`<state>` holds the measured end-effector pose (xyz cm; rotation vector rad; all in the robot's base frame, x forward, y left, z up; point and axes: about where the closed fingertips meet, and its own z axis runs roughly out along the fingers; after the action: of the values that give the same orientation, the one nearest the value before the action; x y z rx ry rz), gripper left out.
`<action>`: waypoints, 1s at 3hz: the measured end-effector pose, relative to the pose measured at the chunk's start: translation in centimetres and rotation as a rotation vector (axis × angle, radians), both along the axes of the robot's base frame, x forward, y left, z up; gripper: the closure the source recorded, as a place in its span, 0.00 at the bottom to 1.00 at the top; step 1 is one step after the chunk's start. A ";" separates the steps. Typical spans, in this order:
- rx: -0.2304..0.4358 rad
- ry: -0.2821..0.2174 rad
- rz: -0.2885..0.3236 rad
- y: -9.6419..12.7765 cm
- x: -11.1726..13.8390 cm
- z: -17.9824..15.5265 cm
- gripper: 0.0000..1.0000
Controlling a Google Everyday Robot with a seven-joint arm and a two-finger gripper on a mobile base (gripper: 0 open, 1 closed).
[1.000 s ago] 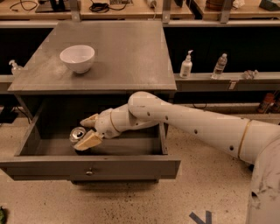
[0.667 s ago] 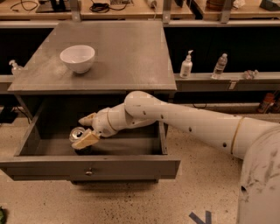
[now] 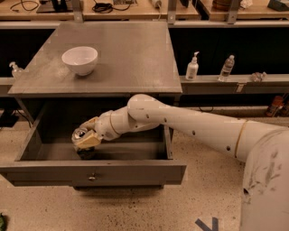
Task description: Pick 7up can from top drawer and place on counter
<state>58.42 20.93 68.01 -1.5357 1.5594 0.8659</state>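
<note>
The top drawer [image 3: 135,173] stands pulled open below the counter [image 3: 131,54], its small round knob at the centre of the front panel. The 7up can [image 3: 80,134] is inside the drawer at the left, silver top showing, its dark body on the drawer floor. My gripper [image 3: 86,139] reaches into the drawer from the right on the white arm. Its tan fingers [image 3: 90,140] are closed around the can.
A white bowl [image 3: 80,59] sits on the counter's left side. A pump bottle [image 3: 192,67] and a clear plastic bottle [image 3: 226,67] stand on a low shelf to the right. Another small bottle [image 3: 16,69] stands at the far left. A pale wooden bench with cables [image 3: 104,6] runs behind.
The arm has shifted slightly left inside the drawer. The can is in the fingers and is still on the drawer floor.
</note>
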 end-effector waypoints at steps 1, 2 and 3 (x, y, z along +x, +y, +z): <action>0.078 -0.062 0.001 -2.0 0.4 4.6 1.00; 0.123 -0.151 0.007 -5.3 0.8 11.0 1.00; 0.108 -0.236 0.012 -9.5 1.6 17.8 1.00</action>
<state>60.05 11.46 85.83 -1.5117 1.3145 0.7331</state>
